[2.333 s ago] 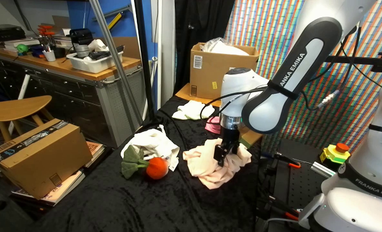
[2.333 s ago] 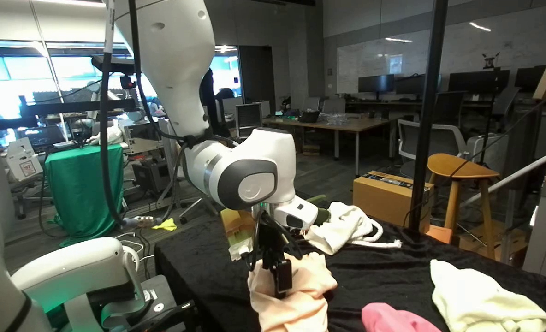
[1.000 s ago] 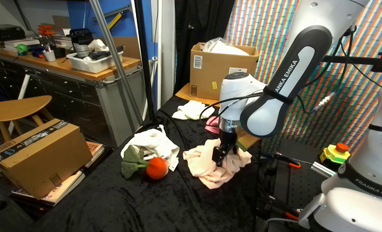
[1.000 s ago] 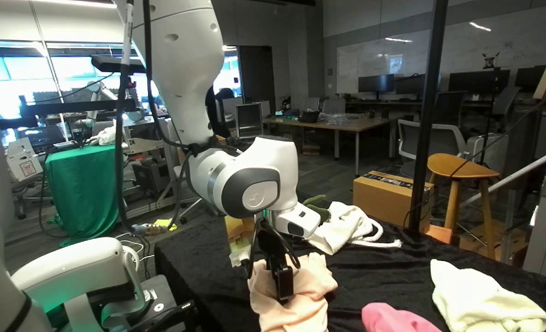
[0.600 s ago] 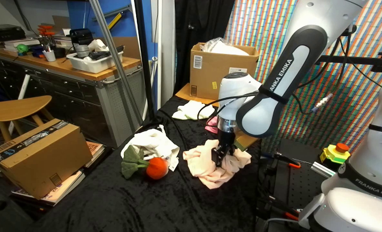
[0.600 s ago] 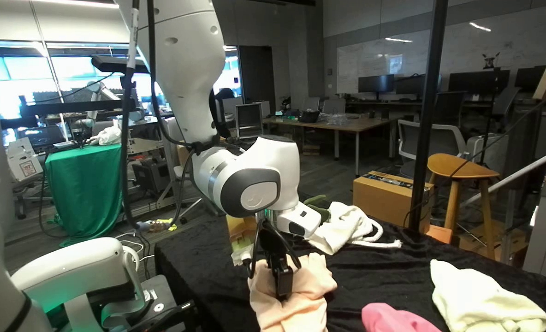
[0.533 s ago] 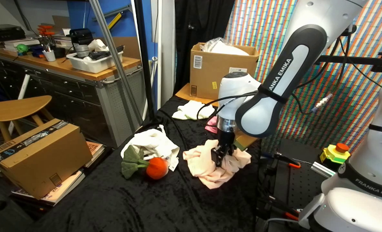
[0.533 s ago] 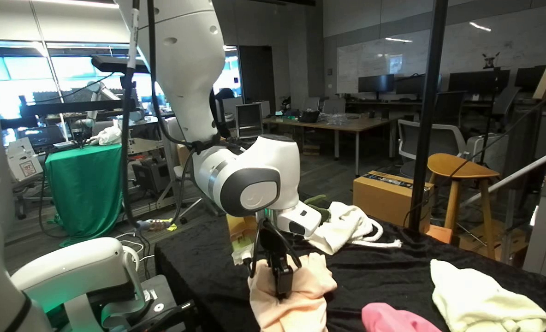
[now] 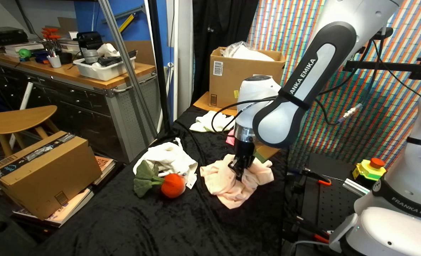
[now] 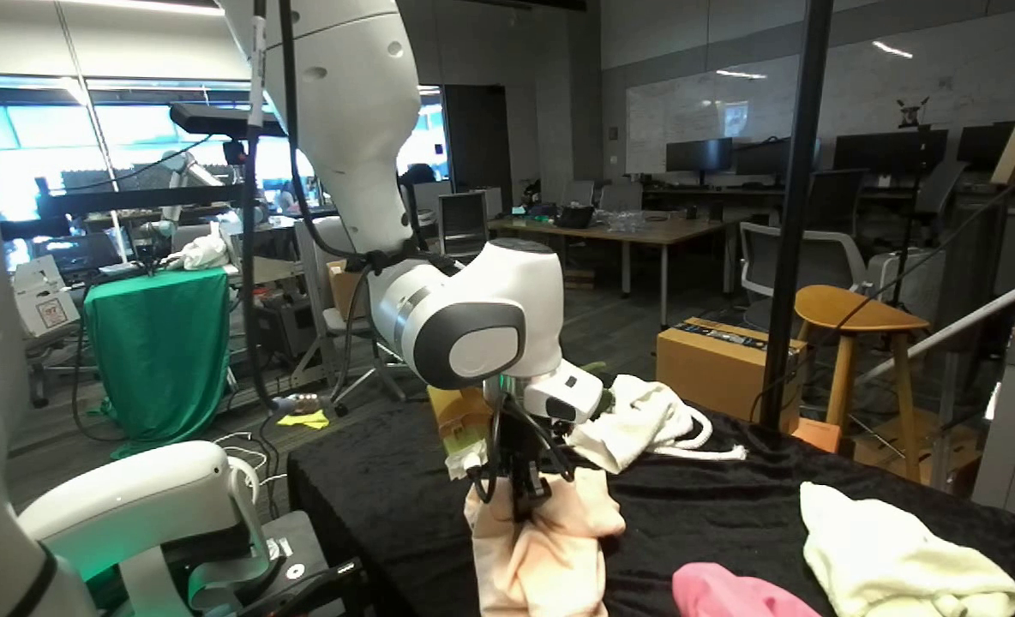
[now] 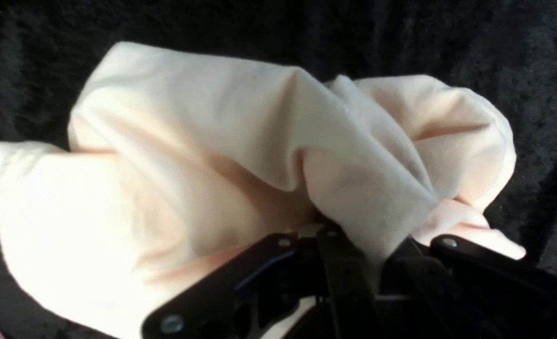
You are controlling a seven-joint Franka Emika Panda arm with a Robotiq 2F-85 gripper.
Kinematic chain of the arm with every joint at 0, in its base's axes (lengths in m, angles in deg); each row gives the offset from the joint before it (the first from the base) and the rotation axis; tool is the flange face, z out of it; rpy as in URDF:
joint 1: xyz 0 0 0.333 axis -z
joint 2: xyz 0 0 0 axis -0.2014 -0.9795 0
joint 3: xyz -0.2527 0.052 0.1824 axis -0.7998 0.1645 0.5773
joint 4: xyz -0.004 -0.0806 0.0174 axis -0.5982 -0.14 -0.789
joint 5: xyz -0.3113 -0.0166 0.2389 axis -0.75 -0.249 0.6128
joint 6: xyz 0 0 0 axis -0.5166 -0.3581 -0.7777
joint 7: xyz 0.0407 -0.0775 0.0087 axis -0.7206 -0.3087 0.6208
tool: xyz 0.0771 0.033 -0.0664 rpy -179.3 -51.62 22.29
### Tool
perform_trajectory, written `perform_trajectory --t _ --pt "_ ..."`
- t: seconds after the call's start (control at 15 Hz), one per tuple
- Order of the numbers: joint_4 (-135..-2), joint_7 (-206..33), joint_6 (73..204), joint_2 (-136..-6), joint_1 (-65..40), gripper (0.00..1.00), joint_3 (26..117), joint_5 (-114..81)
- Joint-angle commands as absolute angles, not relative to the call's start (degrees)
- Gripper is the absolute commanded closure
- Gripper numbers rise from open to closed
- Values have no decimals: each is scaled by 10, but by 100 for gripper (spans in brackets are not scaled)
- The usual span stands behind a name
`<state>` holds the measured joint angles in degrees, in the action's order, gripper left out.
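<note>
I have claw [image 11: 373, 246] narrowed, 2 black fingers [image 11: 344, 273] pinching gathered fold of crumpled pale-peach cloth [image 11: 203, 127] between them. Rest of cloth lies bunched on black velvet-covered worktop [image 9: 153, 227]. Near it I see white fabric bundle [image 9: 168, 154] with white cord [image 10: 703, 447]; round orange-red plush [image 9: 172, 185] with green leaves [image 9: 144, 177] lies just beside bundle. Both exterior views give me bright pink cloth [image 10: 735, 591], only partly in sight, and pale cream-green cloth [image 10: 893, 548], these 2 near each other. Large open brown cardboard box [image 9: 228, 83] stands beyond them.
</note>
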<state>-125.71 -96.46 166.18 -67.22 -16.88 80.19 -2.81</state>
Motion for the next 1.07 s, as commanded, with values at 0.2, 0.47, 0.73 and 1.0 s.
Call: perform_trajectory --t 0.2,0.47,0.73,1.0 --pt "-1260 -907 1693 -619 -154 91 834 25" --pt "-1258 -915 1724 -573 -166 91 836 23" --pt "-1245 -943 1755 -552 -186 91 834 -3" --pt "-1223 -957 1760 -551 -203 91 840 -29"
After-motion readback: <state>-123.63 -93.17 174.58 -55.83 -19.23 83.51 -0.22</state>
